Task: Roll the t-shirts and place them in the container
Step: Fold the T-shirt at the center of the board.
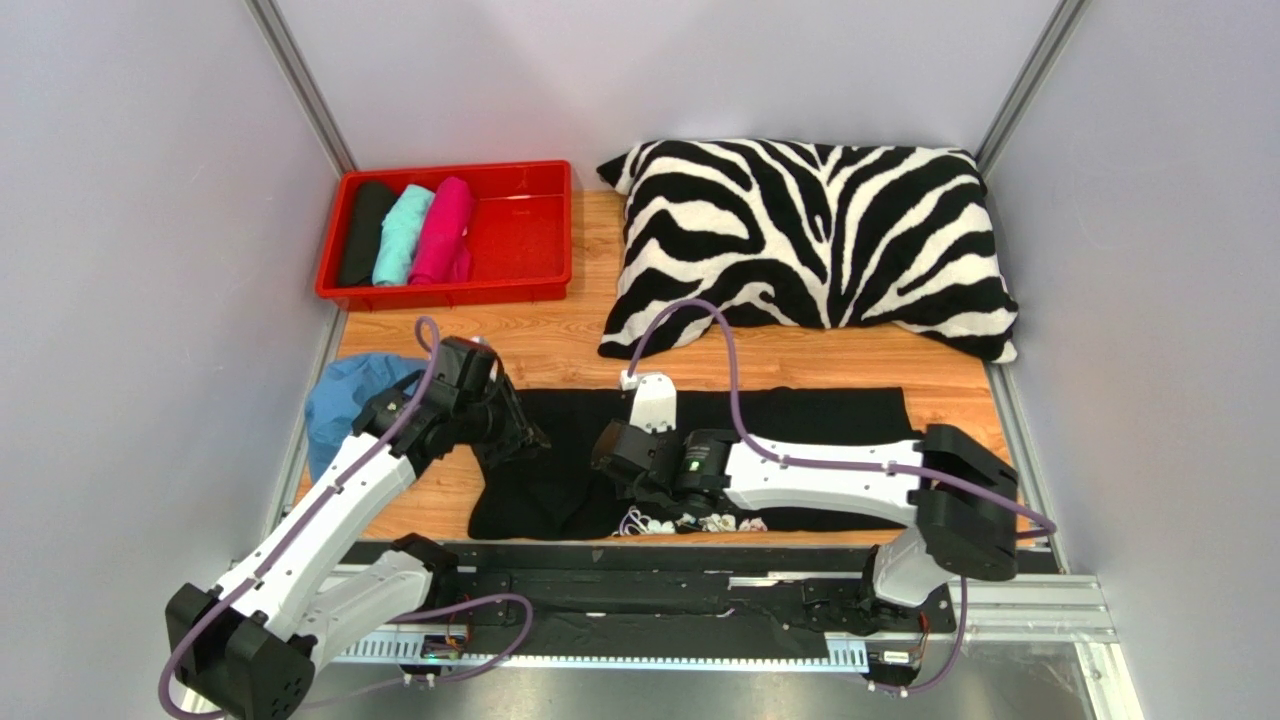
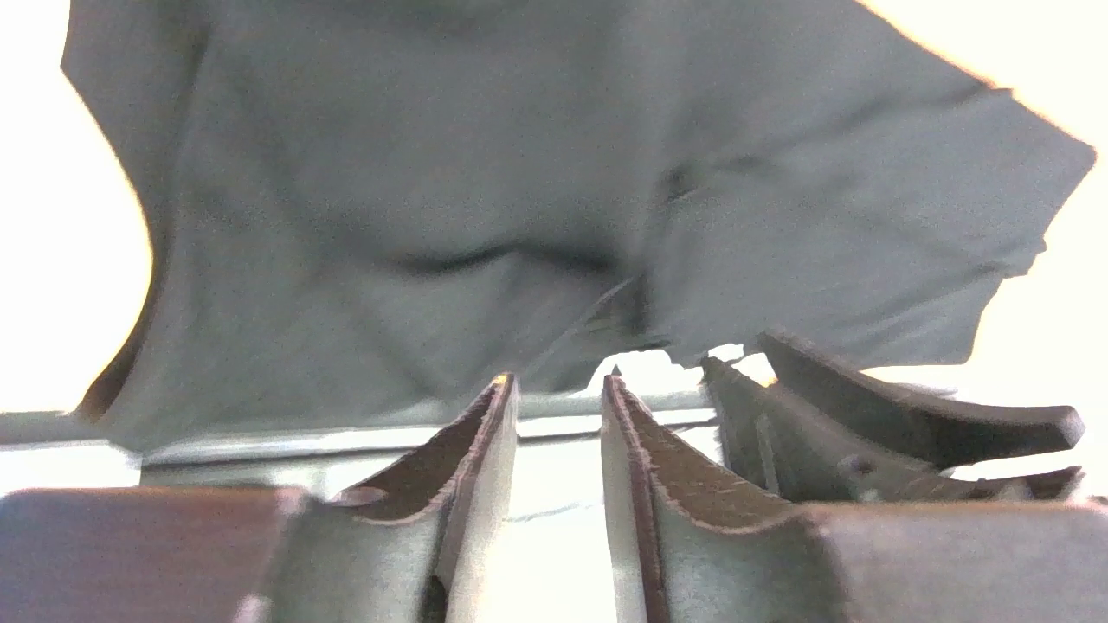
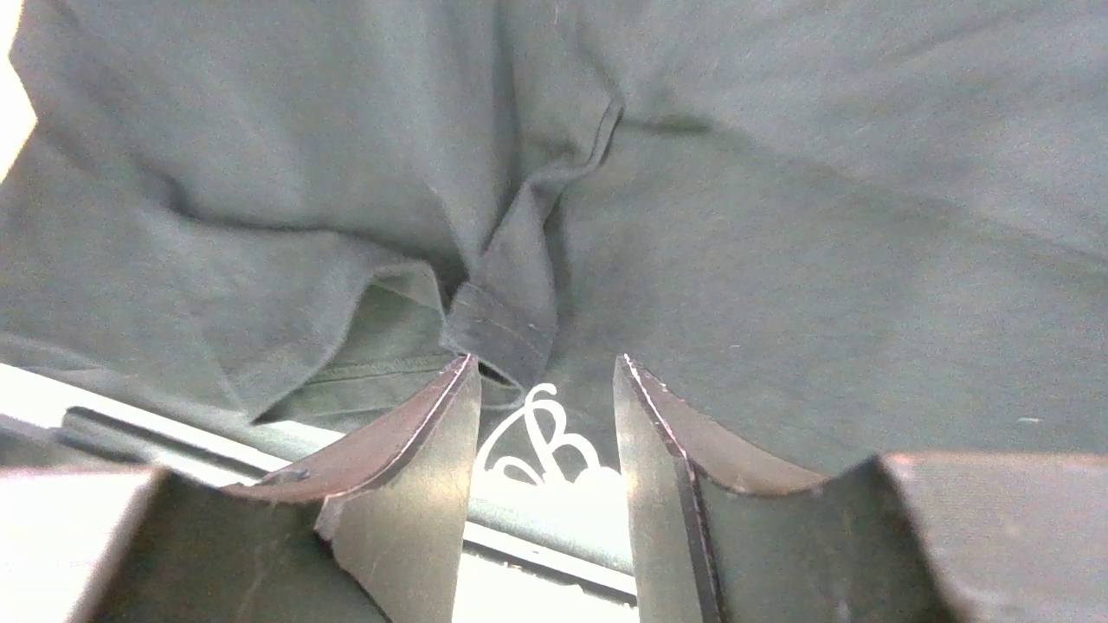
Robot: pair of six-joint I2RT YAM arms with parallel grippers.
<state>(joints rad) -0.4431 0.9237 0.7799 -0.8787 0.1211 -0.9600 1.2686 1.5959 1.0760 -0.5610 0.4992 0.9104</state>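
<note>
A large black t-shirt (image 1: 812, 428) lies spread and rumpled across the near half of the wooden table, its small white print (image 1: 691, 524) at the front edge. My left gripper (image 1: 526, 446) hovers low over the shirt's left end. In the left wrist view it (image 2: 557, 383) is open, nothing between the fingers, the dark cloth (image 2: 455, 195) just beyond the tips. My right gripper (image 1: 606, 455) is close beside it over the shirt's middle. It (image 3: 544, 366) is open above a folded hem (image 3: 507, 312) and the white print (image 3: 540, 441). Rolled black (image 1: 365, 233), teal (image 1: 403, 234) and pink (image 1: 445, 230) t-shirts lie apart.
The three rolls sit side by side in the left part of a red tray (image 1: 526, 278) at the back left. A zebra-striped pillow (image 1: 812, 240) fills the back right. A blue garment (image 1: 349, 402) lies bunched at the left edge. A black rail (image 1: 676, 585) runs along the table's front.
</note>
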